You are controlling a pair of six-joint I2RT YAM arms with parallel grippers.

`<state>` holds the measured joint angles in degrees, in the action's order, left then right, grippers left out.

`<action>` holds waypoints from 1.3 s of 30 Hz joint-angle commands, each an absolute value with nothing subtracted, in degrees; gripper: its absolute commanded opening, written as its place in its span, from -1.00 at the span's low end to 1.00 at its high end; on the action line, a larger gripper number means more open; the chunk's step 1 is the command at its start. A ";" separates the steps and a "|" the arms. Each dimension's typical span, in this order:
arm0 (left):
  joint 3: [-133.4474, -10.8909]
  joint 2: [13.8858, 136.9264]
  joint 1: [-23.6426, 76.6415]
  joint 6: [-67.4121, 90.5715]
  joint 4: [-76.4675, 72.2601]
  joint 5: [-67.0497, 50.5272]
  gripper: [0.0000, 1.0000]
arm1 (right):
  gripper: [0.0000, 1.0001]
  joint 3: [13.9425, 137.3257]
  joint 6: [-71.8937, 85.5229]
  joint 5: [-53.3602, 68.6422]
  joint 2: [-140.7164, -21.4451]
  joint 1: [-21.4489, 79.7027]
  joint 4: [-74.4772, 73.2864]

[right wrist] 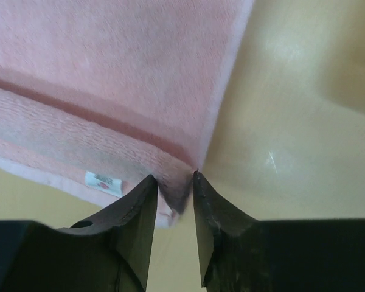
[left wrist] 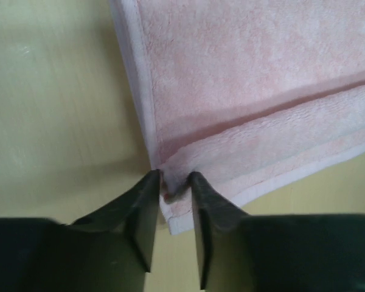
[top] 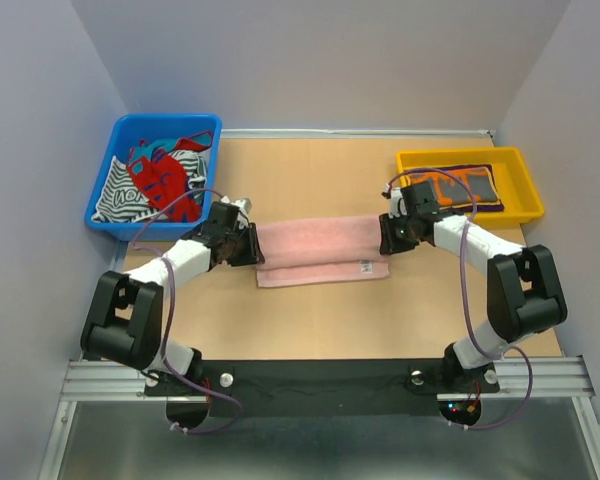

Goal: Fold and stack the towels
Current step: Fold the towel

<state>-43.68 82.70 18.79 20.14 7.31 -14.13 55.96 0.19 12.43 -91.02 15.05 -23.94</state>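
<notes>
Towel (top: 320, 250), pale pink, folded lengthwise w/ white tag (top: 365, 267) near edge.

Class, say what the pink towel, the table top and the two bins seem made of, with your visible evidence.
The pink towel: likely cotton terry, matte, looped pile and hemmed edge. The table top: looks like wood or laminate, smooth, faint sheen. The blue bin and the yellow bin: probably moulded plastic, uniform glossy colour.
</notes>
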 commanded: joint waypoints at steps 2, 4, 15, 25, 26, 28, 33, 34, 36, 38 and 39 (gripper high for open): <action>-39.47 73.75 19.16 21.88 7.91 -13.88 0.12 | -0.03 52.30 3.16 17.04 -83.07 14.33 -23.55; -36.50 68.94 19.16 22.93 7.73 -15.90 0.28 | 0.15 49.67 5.35 18.36 -79.22 14.33 -23.56; -35.49 50.42 19.69 32.96 7.83 -14.43 0.38 | 0.19 48.59 12.56 21.47 -64.24 14.41 -22.42; -58.17 81.19 25.21 27.61 5.62 -12.14 0.29 | 0.14 62.05 16.43 19.78 -87.09 14.85 -16.44; -59.23 82.95 26.01 27.25 6.06 -12.13 0.27 | 0.14 61.96 16.52 20.21 -88.14 15.03 -15.83; -60.64 87.51 27.33 26.55 7.64 -10.64 0.22 | 0.13 61.61 16.61 20.39 -89.99 15.55 -14.77; -58.02 91.40 31.02 26.02 7.82 -6.87 -0.02 | 0.08 58.19 15.12 20.48 -93.25 16.70 -14.07; -57.14 91.23 31.98 26.54 7.47 -6.42 -0.05 | 0.08 57.31 14.94 20.39 -93.08 17.13 -13.98; -53.89 89.92 32.95 27.77 6.42 -5.37 -0.13 | 0.04 54.24 15.12 20.91 -91.59 17.84 -13.54; -50.37 88.34 34.45 29.00 5.63 -4.31 -0.17 | 0.00 50.74 15.82 21.01 -89.92 18.10 -13.27; -49.14 86.68 34.89 29.44 4.93 -3.96 -0.23 | 0.00 49.67 16.08 21.35 -88.08 18.37 -13.18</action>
<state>-53.32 91.88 33.34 27.94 5.98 -7.29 54.04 15.27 20.78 -92.99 17.30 -15.31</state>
